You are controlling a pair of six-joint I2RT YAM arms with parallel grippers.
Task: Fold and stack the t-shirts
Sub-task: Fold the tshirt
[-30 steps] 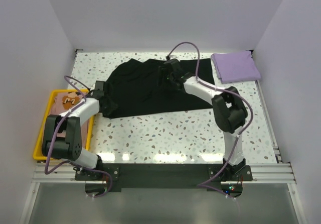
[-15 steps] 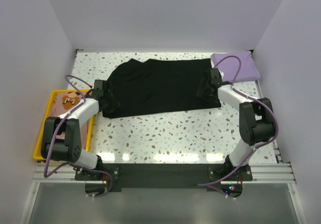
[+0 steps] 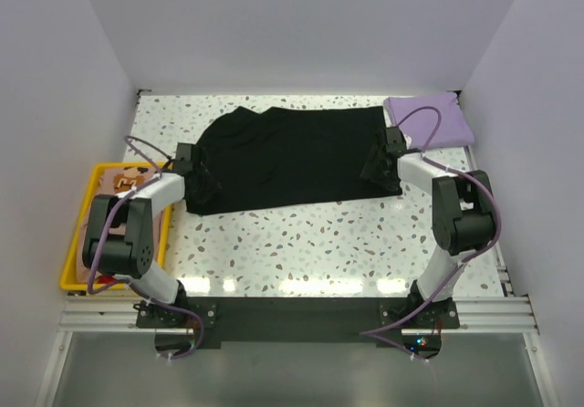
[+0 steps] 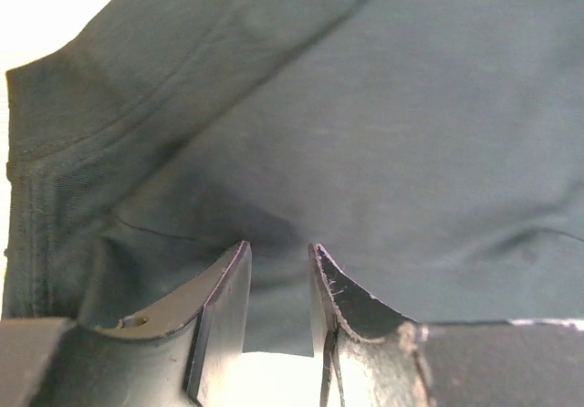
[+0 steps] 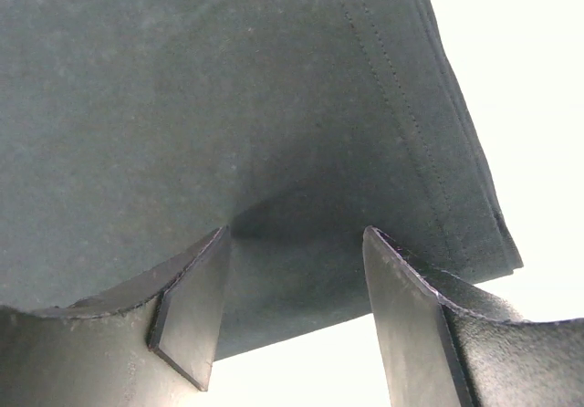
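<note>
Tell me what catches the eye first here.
A large black t-shirt lies spread across the middle of the speckled table, with the left gripper at its left edge and the right gripper at its right. A folded lavender t-shirt sits in the far right corner, and a yellow tray sits at the left edge.

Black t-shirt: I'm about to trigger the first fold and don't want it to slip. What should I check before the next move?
1. Left gripper pinching the black t-shirt: not ok, jaws still part open.
2. Right gripper holding its right edge: not ok, jaws stand wide apart.
3. Shirt spread flat: not ok, its left part is bunched.
4. Lavender t-shirt clear of the black one: cannot tell, their edges meet.
5. Peach t-shirt out of the way: ok, it lies in the yellow tray.
</note>
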